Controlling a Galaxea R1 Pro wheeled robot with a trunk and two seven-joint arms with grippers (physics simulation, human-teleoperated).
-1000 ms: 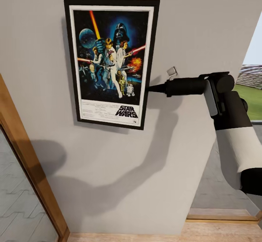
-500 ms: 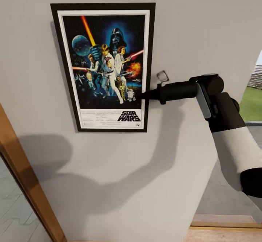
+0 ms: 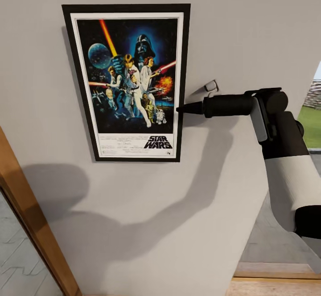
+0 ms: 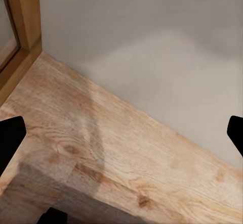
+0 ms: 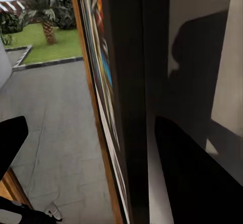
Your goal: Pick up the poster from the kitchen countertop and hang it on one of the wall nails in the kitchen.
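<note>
**Poster on kitchen wall: release stage**

Poster (image 3: 131,82): upright rectangular Star Wars film print, thin black frame, white border, blue-black artwork. It sits flat against the plain light grey wall (image 3: 249,24), high on it, its sides plumb. No nail is visible; presumably it lies behind the frame.

Left to right:
- Pale wood door frame (image 3: 31,229), slanting up the picture's edge, well apart from the print.
- Poster, as above.
- Right gripper (image 3: 180,108), black, slender, at the frame's right edge near mid-height. In the wrist view its fingers (image 5: 197,173) straddle the edge with a gap on either side, parted rather than clamped.
- Window opening (image 3: 312,117), beyond the arm.

Left gripper (image 4: 121,133): fingers wide apart, nothing between them, hanging over light oak floorboards (image 4: 116,153).

Handling judgement: the hang looks made. Draw the right gripper straight out sideways, away from the frame, keeping both fingers off it so it is not dragged or lifted. Bare wall to the right gives ample room; watch the window reveal.
</note>
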